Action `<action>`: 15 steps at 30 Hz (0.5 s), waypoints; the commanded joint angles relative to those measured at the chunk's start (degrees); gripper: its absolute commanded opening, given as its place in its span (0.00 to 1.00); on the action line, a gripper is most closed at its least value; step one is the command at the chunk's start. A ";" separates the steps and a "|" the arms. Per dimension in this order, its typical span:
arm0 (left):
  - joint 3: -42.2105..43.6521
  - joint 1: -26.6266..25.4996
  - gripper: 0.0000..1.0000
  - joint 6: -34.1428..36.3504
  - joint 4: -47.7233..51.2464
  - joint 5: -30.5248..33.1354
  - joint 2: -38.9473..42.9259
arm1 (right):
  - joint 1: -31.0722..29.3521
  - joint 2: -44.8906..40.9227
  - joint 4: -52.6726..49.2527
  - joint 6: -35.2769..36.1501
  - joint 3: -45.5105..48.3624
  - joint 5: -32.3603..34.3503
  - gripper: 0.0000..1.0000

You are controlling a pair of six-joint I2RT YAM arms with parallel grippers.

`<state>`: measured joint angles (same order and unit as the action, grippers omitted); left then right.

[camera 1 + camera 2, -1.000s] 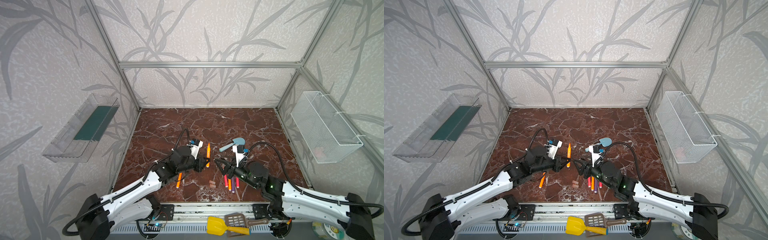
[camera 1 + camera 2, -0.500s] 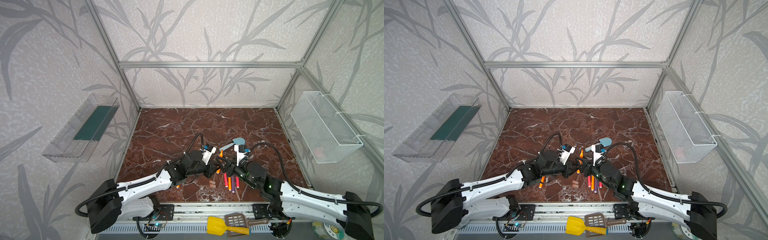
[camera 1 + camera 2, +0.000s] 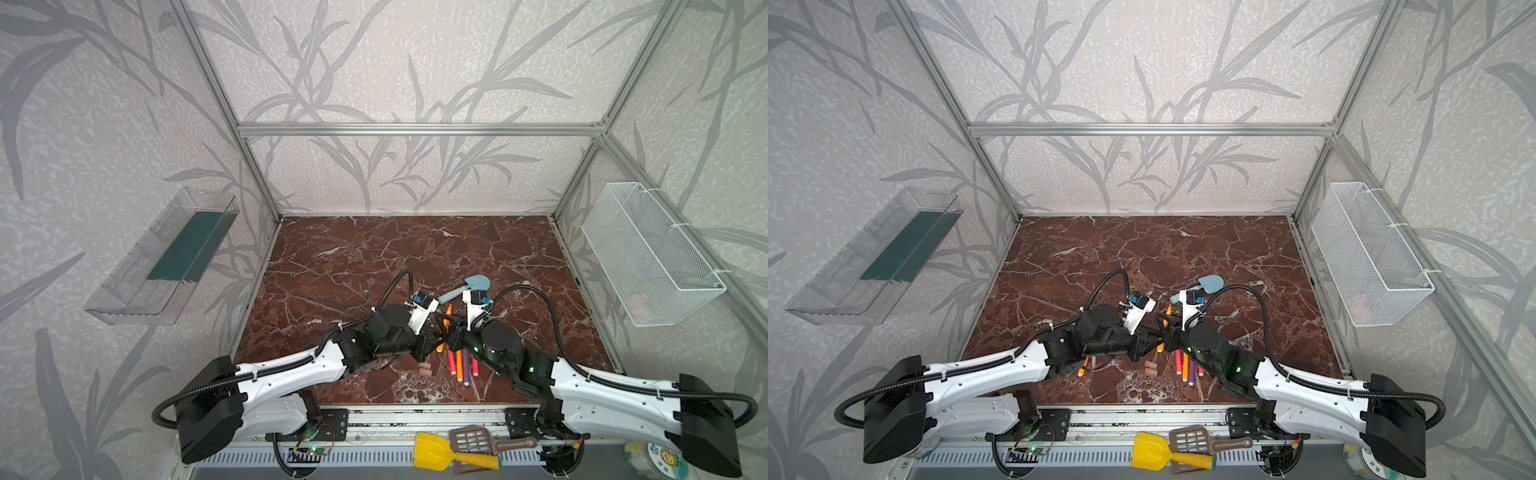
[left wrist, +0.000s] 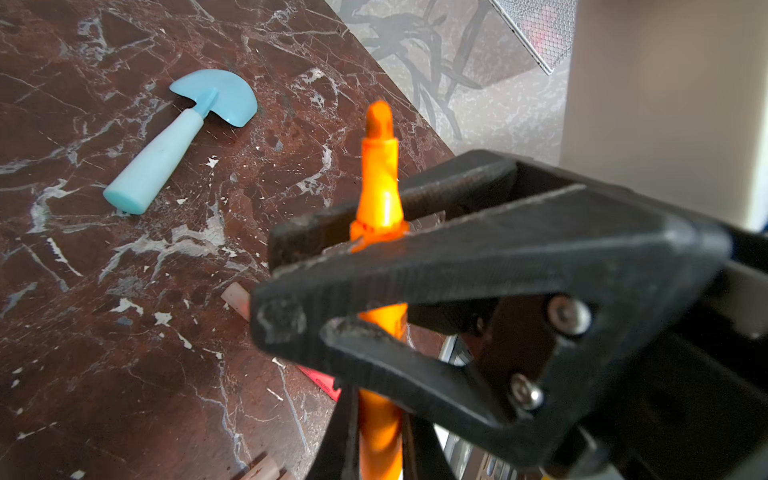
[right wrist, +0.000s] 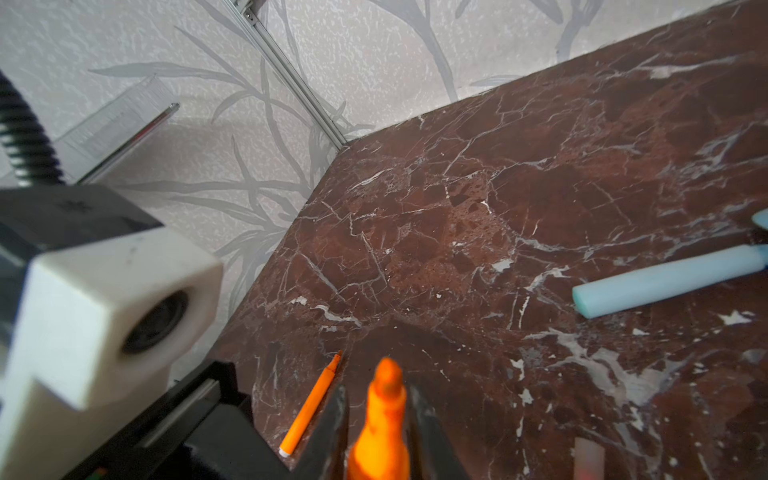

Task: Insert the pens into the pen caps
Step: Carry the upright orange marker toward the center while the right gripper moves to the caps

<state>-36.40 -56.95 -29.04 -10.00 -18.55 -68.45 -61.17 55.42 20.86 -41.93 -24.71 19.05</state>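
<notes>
Your right gripper (image 5: 376, 411) is just closing on the thin orange marker pen (image 4: 379, 183) which your left gripper (image 4: 379, 424) still grasps, so I think the handover can proceed.

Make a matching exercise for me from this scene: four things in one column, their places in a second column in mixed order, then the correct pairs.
Things
1. light-blue toy shovel
2. purple pen
3. yellow scoop
4. raised orange pen

Places
A. clamped in the left tool
B. alone on the marble floor, beyond both tools
C. lying among other pens on the floor
D. off the floor, below the front rail

Pairs: 1-B, 2-C, 3-D, 4-A
</notes>
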 commanded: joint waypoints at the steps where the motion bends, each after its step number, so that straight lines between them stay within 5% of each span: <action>1: -2.08 -0.21 0.00 1.71 -1.60 0.04 -0.89 | 0.18 -0.22 -1.22 -0.07 -2.34 0.24 0.16; 4: -2.09 -0.27 0.04 2.05 -2.21 0.13 -1.49 | 0.17 -0.14 -0.84 -0.91 -2.27 -0.40 0.08; 9: -0.86 -0.27 0.26 1.87 -7.88 0.70 -3.33 | 0.11 0.39 2.01 -3.73 -1.21 -2.19 0.02; 15: -1.12 -0.27 0.27 2.12 -10.92 1.14 -5.27 | -0.89 -0.05 6.75 -7.13 1.21 -2.01 0.00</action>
<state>-36.60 -56.95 -27.94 -15.77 -18.13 -73.19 -61.12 55.68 23.81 -46.65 -24.62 17.98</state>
